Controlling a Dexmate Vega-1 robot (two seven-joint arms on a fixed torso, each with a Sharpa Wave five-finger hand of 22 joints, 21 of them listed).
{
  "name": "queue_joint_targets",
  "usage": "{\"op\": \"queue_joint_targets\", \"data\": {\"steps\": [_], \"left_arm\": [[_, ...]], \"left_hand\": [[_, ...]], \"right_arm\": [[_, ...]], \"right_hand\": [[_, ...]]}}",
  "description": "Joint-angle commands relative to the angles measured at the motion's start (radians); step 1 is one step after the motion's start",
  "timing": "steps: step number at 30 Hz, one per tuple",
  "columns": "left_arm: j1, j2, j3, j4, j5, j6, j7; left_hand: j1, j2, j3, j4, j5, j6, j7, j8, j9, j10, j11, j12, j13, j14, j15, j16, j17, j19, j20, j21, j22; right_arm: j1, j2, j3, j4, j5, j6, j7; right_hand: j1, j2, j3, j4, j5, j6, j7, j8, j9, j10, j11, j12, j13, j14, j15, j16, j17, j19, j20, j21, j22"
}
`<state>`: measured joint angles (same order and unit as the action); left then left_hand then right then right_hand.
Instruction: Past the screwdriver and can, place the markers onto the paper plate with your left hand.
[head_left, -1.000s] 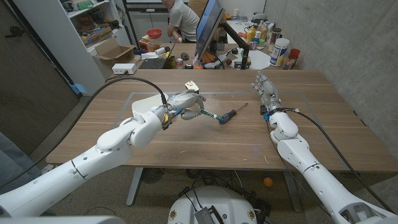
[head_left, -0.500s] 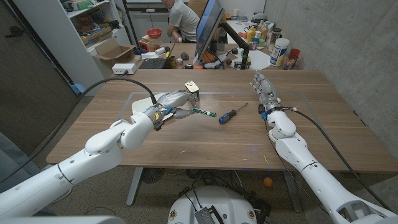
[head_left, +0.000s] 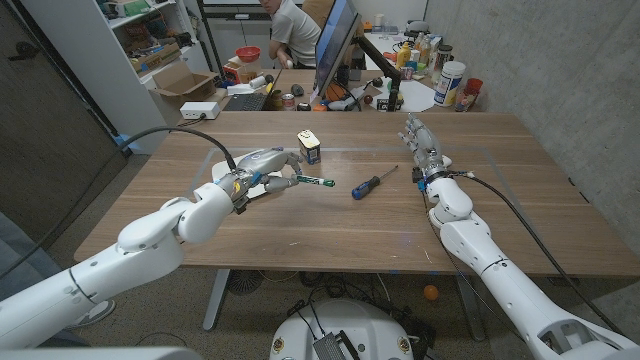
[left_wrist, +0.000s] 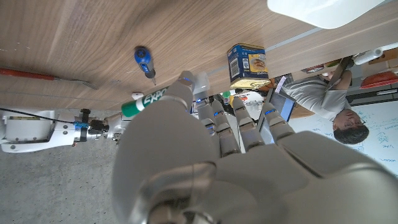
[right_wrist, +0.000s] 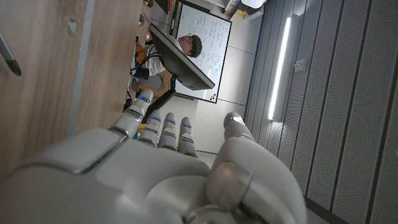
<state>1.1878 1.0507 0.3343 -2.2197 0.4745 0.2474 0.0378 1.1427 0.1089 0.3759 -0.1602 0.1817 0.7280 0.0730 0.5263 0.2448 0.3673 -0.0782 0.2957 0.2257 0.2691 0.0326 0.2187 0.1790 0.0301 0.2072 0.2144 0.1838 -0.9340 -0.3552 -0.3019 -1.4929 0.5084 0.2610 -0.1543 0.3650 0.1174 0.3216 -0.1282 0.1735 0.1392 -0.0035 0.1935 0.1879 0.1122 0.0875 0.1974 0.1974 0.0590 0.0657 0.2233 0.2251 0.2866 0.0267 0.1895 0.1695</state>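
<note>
gripping a green marker (head_left: 312, 181), the left robot hand (head_left: 268, 167) hangs beside the plate (head_left: 222, 168); right robot hand (head_left: 425, 146) open, fingers straight.

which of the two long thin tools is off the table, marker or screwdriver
The marker: the left hand holds it above the wood. The screwdriver, blue-handled, lies on the table untouched.

Over the last second the left hand (head_left: 262, 167) has drawn back from the screwdriver (head_left: 368, 184), carrying the green marker (head_left: 312, 181) with it. It has cleared the can (head_left: 309, 146), which it partly covered before, and now sits nearer the paper plate (head_left: 226, 165).
</note>
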Motion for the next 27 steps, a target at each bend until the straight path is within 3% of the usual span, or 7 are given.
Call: {"op": "queue_joint_targets", "data": {"steps": [1,27], "left_arm": [[0.063,0.060,-0.067,0.009,-0.061,0.036,0.027],[0.045,0.123,-0.072,0.088,-0.071,0.078,0.061]], "left_hand": [[0.002,0.008,-0.001,0.001,0.007,0.263,-0.044,0.020,0.045,0.011,0.001,-0.002,0.005,0.005,0.002,-0.003,0.004,0.005,0.005,-0.002,0.002],[0.003,0.009,-0.007,0.002,0.008,0.266,-0.050,0.024,0.044,0.014,-0.004,-0.008,0.010,0.007,-0.002,-0.005,0.004,0.006,0.005,-0.003,0.002]], "right_arm": [[0.007,0.005,-0.005,0.004,-0.009,-0.005,-0.007],[0.032,0.023,-0.021,0.032,-0.024,-0.018,-0.016]], "right_hand": [[0.001,0.001,-0.004,0.002,0.006,0.000,0.004,0.007,0.004,-0.002,-0.003,0.003,0.004,0.007,0.001,0.003,0.005,0.004,0.005,0.005,0.002],[0.001,0.003,-0.006,0.001,0.006,0.002,0.004,0.007,0.004,-0.002,0.000,0.003,0.004,0.007,0.001,0.003,0.006,0.003,0.004,0.005,0.002]]}}
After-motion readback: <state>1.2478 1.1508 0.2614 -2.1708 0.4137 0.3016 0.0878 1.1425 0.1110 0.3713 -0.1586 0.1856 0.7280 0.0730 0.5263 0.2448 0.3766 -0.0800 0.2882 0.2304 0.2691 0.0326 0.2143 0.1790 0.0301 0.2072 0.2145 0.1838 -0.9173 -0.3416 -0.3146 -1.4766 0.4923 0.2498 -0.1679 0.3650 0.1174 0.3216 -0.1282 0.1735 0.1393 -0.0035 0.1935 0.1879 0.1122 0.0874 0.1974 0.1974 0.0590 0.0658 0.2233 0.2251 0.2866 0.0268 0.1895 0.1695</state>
